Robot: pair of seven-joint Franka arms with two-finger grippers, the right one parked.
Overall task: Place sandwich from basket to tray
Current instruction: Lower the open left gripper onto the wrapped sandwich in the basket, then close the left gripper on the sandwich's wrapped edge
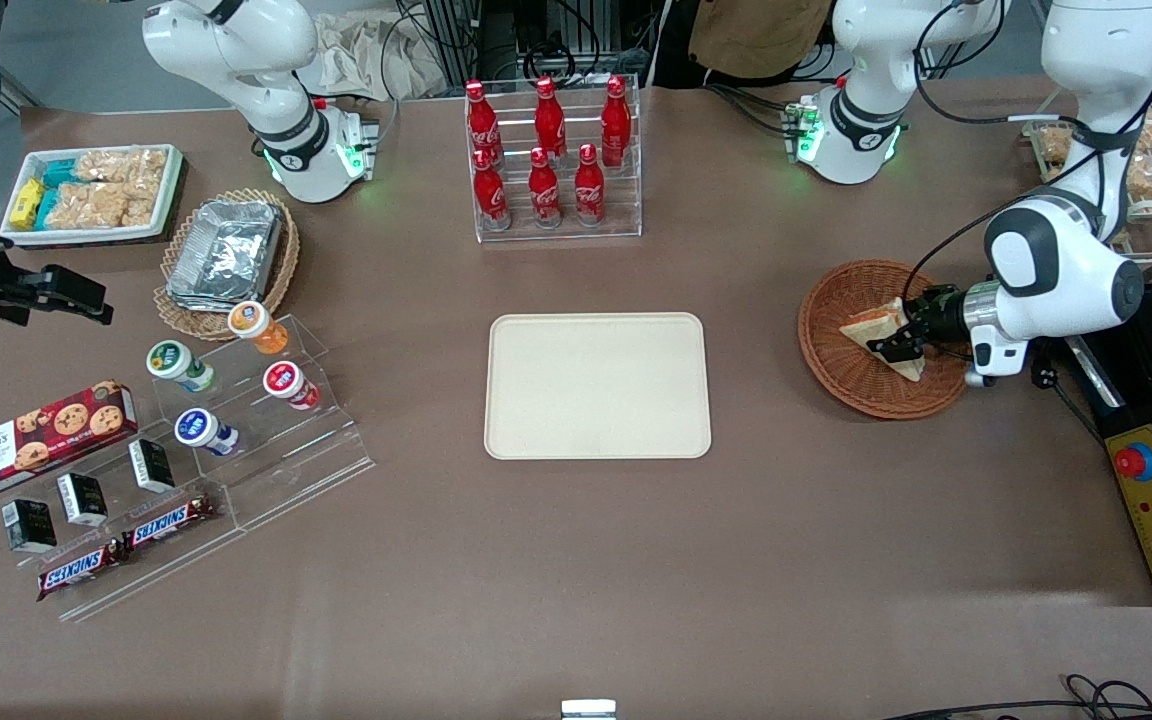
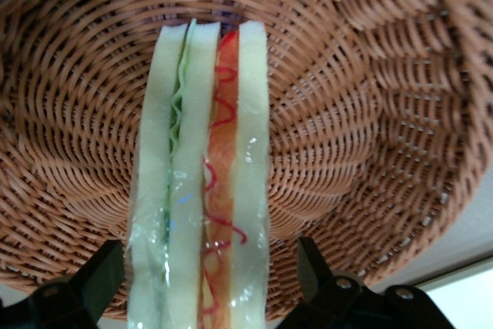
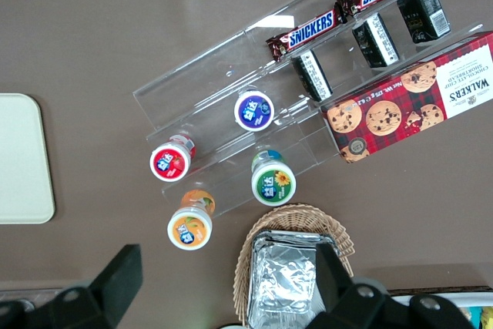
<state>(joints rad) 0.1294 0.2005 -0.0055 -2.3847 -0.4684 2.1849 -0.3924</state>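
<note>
Brown bench [image 1: 576, 560], tray [image 1: 597, 386] bare mid-bench. Sandwich [image 2: 202, 190] in basket [image 2: 370, 113], pincer [image 2: 212, 287] apart, straddling it. Grasp step; next, judged: close on bread, lift, carry to tray

gripper [image 1: 898, 338] is down in the basket [image 1: 841, 350] at the right of the frame, fingers either side of the sandwich [image 1: 874, 326]. tray [image 1: 597, 385] sits in the middle, nothing on it.

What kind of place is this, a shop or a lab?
Likely a robot lab staged as a snack counter: cola bottles in a rack, Snickers bars, and the gripper in a basket around a sandwich.
</note>
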